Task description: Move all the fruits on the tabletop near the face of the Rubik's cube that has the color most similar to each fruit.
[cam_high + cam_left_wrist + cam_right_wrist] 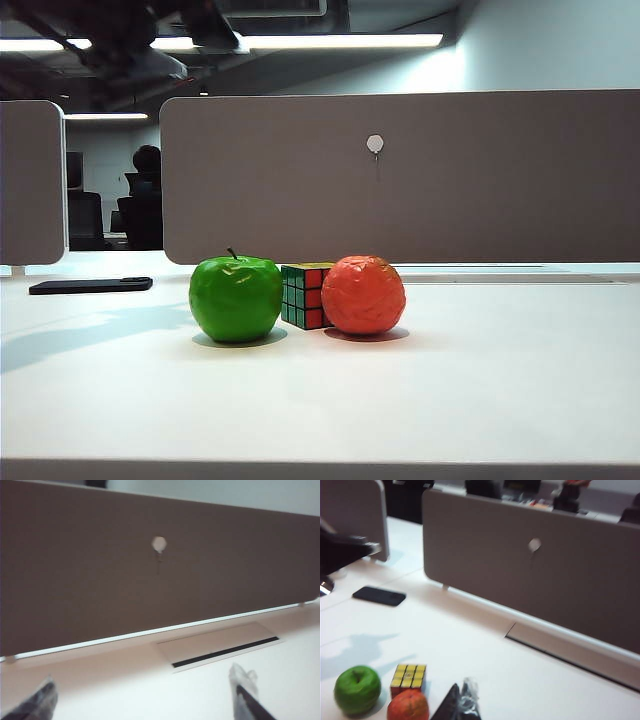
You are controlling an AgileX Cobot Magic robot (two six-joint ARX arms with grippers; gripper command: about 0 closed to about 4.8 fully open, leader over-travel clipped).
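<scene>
You can treat the sorting as looking done: on the counter [480,400] the apple [236,298] sits against the cube [305,295] on its green side, and the orange fruit [363,294] sits against the cube's red-orange side. Whether each fruit touches the cube or just stands beside it, you cannot tell from the exterior view. By my reading nothing is left but to pull both arms clear.

Neither fruit is held. Your left gripper [145,700] is up off the fruits with its fingers spread wide and nothing between them, facing the partition [150,570]. Your right gripper [461,705] is closed and empty, hanging just beside the orange fruit in its own view.

The apple is glossy bright green with a short dark stem and faceted skin. The orange fruit is round, red-orange and wrinkled. The cube is smaller than either, yellow on top, with black grid lines.
</scene>
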